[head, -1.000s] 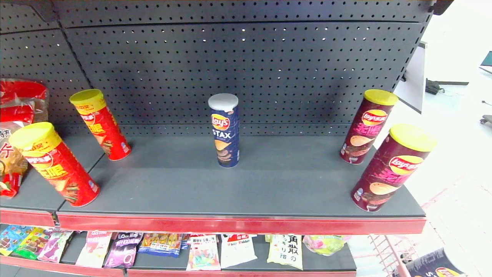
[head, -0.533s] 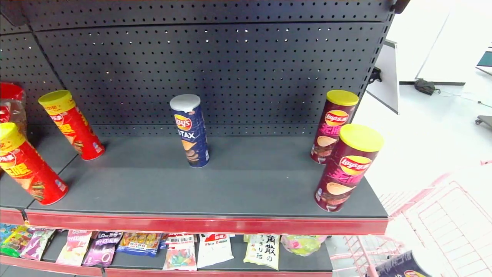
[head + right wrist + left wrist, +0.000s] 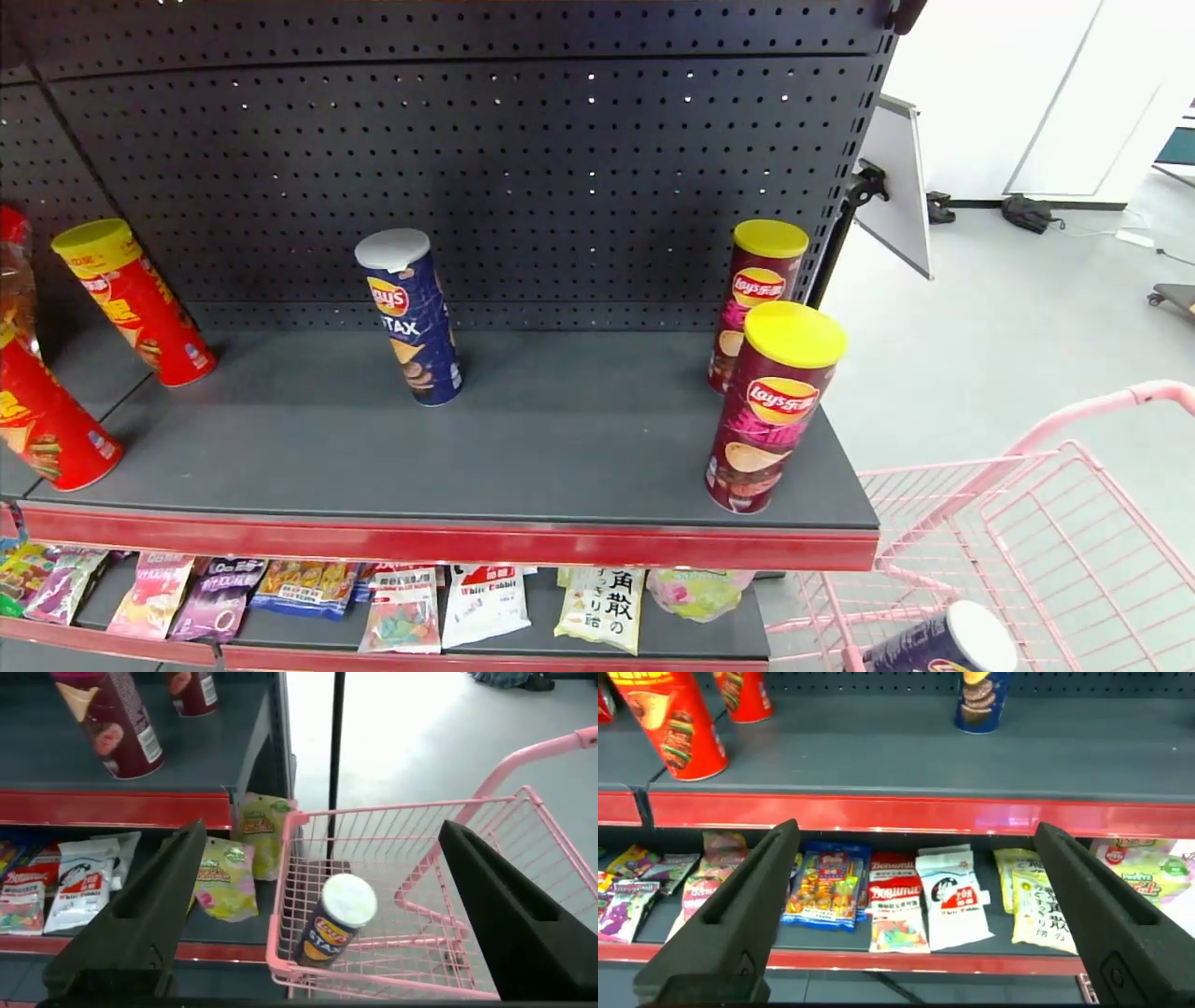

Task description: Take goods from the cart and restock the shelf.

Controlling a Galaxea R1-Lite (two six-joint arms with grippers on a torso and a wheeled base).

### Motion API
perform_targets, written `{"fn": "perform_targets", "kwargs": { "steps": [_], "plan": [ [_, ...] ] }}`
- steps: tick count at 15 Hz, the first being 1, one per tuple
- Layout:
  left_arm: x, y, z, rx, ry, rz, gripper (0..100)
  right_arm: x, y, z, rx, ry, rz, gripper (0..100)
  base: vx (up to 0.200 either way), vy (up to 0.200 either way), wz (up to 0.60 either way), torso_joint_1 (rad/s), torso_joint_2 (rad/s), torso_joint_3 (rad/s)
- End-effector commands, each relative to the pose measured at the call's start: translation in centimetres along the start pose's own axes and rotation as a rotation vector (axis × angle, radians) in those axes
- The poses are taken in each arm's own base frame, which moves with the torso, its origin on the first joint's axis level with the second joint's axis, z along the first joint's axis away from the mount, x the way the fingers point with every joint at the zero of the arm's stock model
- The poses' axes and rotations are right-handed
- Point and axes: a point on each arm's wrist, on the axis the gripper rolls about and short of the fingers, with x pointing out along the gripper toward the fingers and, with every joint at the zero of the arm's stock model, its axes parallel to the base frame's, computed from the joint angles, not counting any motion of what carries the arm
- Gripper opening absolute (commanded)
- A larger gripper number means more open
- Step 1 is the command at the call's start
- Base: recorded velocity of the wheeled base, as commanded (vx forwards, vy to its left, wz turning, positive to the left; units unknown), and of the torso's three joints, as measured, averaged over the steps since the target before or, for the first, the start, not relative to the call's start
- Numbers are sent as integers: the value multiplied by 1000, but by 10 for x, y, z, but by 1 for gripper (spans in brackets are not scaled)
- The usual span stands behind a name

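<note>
Now fetching: left pincer and right pincer gape wide, empty. We judge right must descend on the can in the cart, at 4 o'clock.

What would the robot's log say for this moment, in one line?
left gripper open | right gripper open | blue can in pink cart | nothing held

Blue white-lidded chip can is seen in pink wire cart, just beside dark shelf end.
</note>
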Motion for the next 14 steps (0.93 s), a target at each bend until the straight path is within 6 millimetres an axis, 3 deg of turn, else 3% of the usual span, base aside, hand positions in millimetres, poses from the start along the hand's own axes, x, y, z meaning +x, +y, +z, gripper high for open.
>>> {"fn": "perform_targets", "kwargs": {
  "steps": [1, 9, 14],
  "plan": [
    [0, 0, 0, -1, -1, 3, 100, 0, 0, 0, 0, 1, 1, 100, 0, 0, -600, -7, 2, 7],
    [0, 0, 0, -1, -1, 3, 100, 0, 0, 0, 0, 1, 1, 100, 0, 0, -600, 2, 5, 5],
    [0, 0, 0, -1, -1, 3, 100, 0, 0, 0, 2, -1, 1, 100, 0, 0, 0, 0, 0, 0]
  ]
}}
